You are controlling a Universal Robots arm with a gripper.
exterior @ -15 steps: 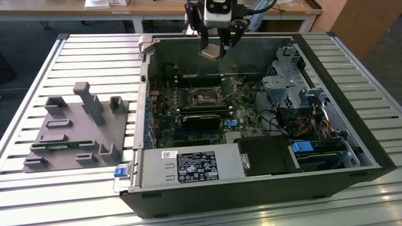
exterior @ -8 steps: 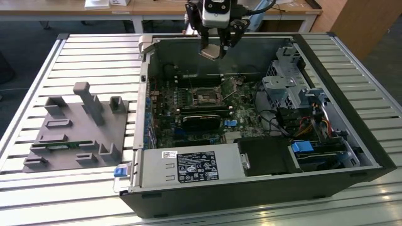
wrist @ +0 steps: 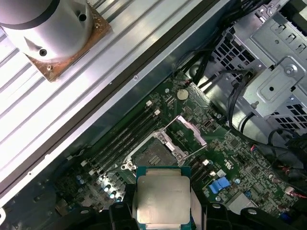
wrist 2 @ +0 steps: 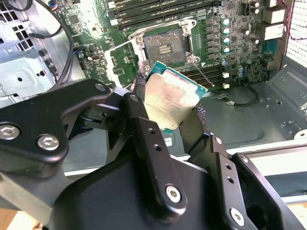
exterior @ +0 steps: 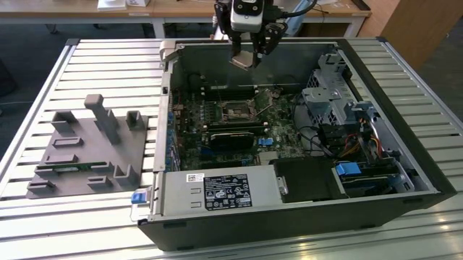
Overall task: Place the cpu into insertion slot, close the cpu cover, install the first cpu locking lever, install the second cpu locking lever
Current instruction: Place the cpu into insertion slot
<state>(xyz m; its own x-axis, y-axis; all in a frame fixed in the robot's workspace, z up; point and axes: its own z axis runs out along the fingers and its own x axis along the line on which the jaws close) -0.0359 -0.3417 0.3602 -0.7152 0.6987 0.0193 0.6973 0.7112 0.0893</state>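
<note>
Student: Gripper [exterior: 250, 57], exterior view — where?
Tutor: High over the case [exterior: 289, 230], with the cpu [exterior: 243, 60] well above the slot [exterior: 237, 111].
Student: Second wrist view?
Tutor: Fingers [wrist 2: 144, 122] pinch opposite cpu edges — probably light, stiff, fragile, so an edge hold suits.
Student: First wrist view?
Tutor: Cover [wrist: 189, 132] open, slot bare.

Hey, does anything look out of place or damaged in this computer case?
Nothing looks damaged or spilled. The gripper holds the cpu clear of the empty insertion slot, whose cpu cover is swung open. One oddity: in the first wrist view the cpu's edges sit turned against the slot's.
</note>
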